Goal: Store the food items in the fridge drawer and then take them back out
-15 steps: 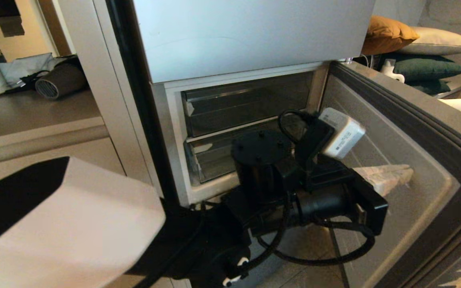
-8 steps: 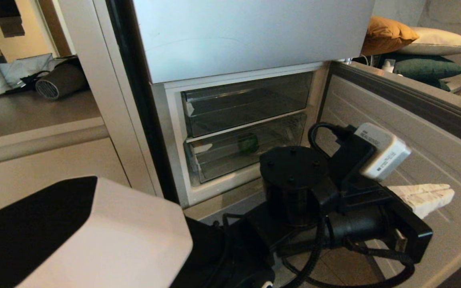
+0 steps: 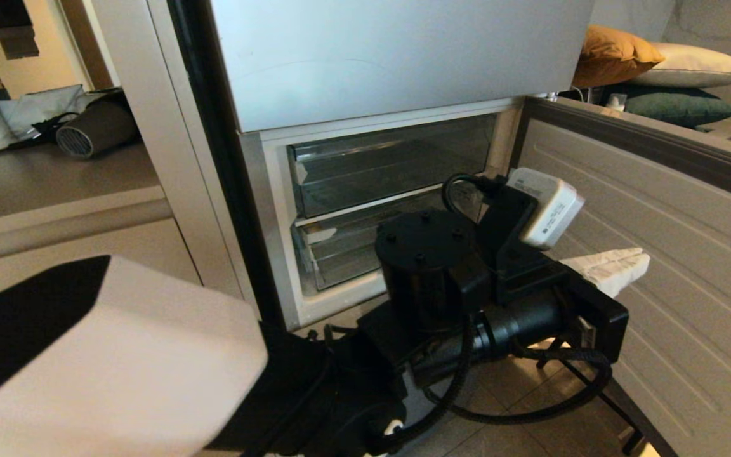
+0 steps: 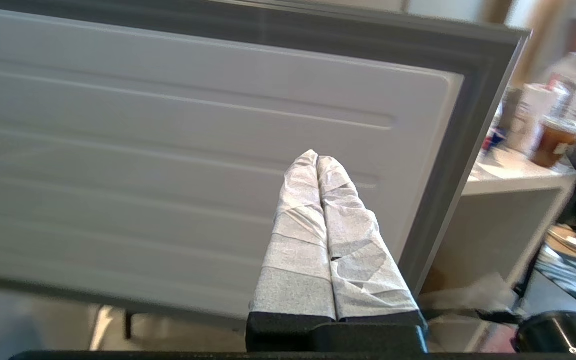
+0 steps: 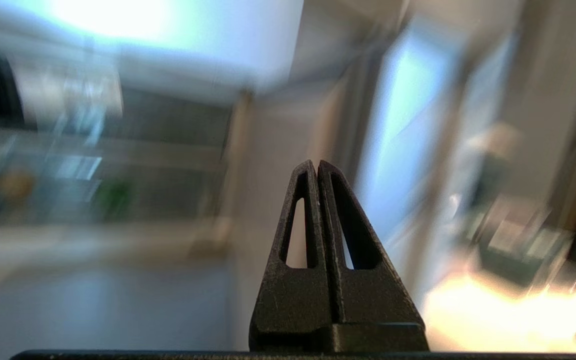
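The fridge's lower door (image 3: 670,266) stands swung open to the right, its ribbed white inner panel (image 4: 168,165) facing me. My left gripper (image 3: 635,260) (image 4: 316,159) is shut and empty, its white-taped fingers pointing at that panel; I cannot tell if they touch it. Two transparent bins sit pushed in behind the arm: an upper one (image 3: 391,158) and the lower fridge drawer (image 3: 334,254). My left arm hides the food items in the head view. The right gripper (image 5: 316,165) is shut and empty, away from the fridge.
The tall upper silver door (image 3: 397,57) is closed. A counter (image 3: 54,178) with a grey cylindrical appliance (image 3: 96,127) lies left of the fridge. Pillows (image 3: 619,54) are piled behind the open door. Past the door's edge stands a white table with cups (image 4: 548,140).
The lower door has swung open wider to the right. My left arm pushed out right and down along it, then came back up and left, covering the green item seen in the lower drawer.
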